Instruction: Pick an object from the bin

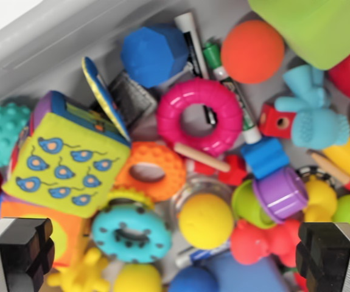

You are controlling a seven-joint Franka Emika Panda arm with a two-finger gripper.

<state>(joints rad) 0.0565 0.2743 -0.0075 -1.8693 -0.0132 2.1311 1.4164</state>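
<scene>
Gripper (175, 252) spread wide, jaws empty, above the bin (53, 42). Between the fingertips: yellow ball (206, 220) amid packed toys. Pink ring (200, 115) lies nearer the bin's far wall.

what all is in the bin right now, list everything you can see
bin: 1, grey, wall upper left
soft cube: 1, yellow-green with blue mice, left
pink ring: 1, centre
orange ring: 1, below pink ring
teal ring: 1, lower centre
blue block: 1, top centre
orange ball: 1, top right
yellow balls: at least 2, lower centre and bottom edge
markers: 3, black cap and green cap, through the pink ring area, and one with blue, lower centre
teal bumpy ball: 1, far left
purple cup: 1, right
pincer: 1, black fingers at bottom corners, open
</scene>
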